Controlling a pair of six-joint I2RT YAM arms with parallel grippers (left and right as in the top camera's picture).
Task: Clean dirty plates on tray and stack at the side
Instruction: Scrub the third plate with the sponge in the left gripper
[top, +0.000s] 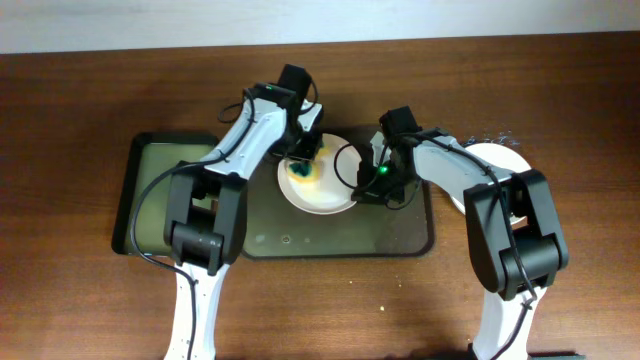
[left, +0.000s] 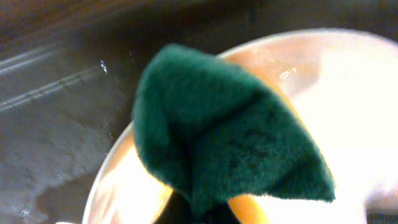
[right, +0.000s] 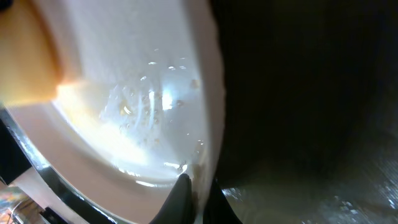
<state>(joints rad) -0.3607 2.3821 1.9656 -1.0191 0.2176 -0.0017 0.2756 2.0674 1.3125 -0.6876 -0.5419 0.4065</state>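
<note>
A brown wooden table (top: 80, 300) is carrying two trays: a large dark olive-grey rectangular tray (top: 400, 235) in the middle and, against its left edge, a smaller black-rimmed tray (top: 140, 200) with a greenish inside. Two round shallow white plates are showing. The smeared plate (top: 320, 198) is lying on the large tray's upper middle. The side plate (top: 500, 158) is sitting on the table just beyond the large tray's right rim.

The left gripper (top: 303, 157) is pinching one green-and-yellow sponge (left: 224, 143) against the smeared plate's face. The right gripper (top: 372, 170) seems to be closed narrowly on that plate's right rim, though its wrist view is blurred. Bare tray floor is lying open along the front edge.
</note>
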